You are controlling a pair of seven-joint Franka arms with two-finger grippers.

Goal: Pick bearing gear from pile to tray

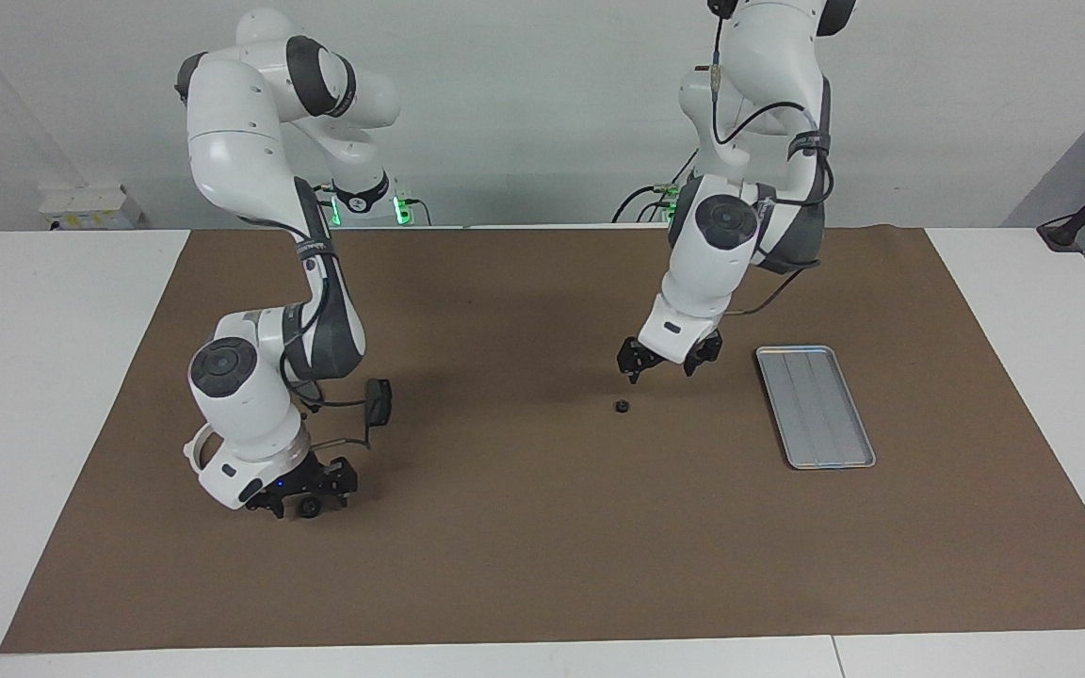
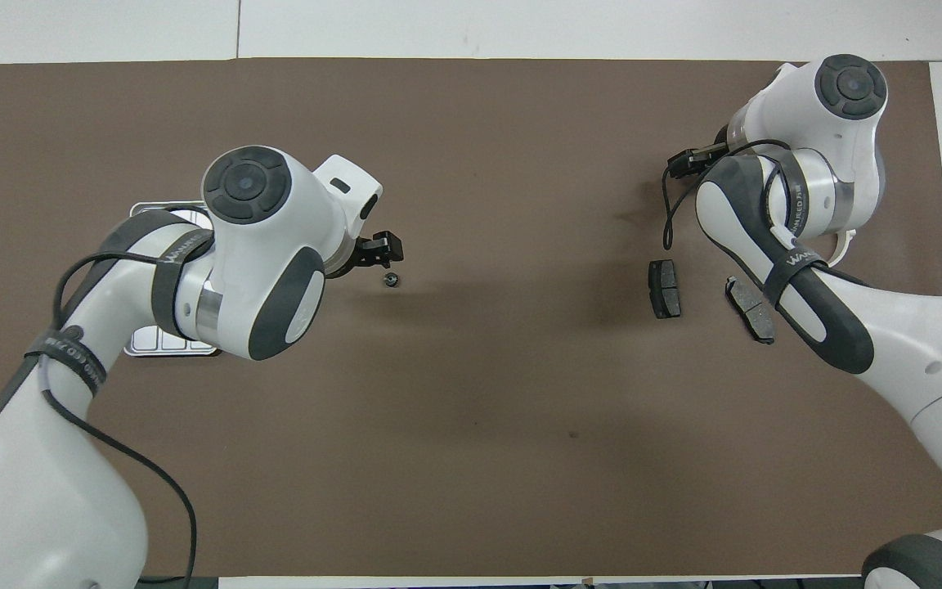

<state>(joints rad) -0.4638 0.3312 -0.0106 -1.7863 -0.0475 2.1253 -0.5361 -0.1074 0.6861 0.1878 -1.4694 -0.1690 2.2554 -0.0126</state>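
A small black bearing gear lies alone on the brown mat; it also shows in the overhead view. My left gripper is open and empty, up over the mat right beside the gear, not touching it; the overhead view shows it too. The silver tray lies empty toward the left arm's end, mostly hidden under my left arm in the overhead view. My right gripper is down low at the pile, by a small black round piece.
The pile at the right arm's end holds two dark brake pads and a white half-ring bracket, partly hidden by the right arm. The brown mat covers the white table.
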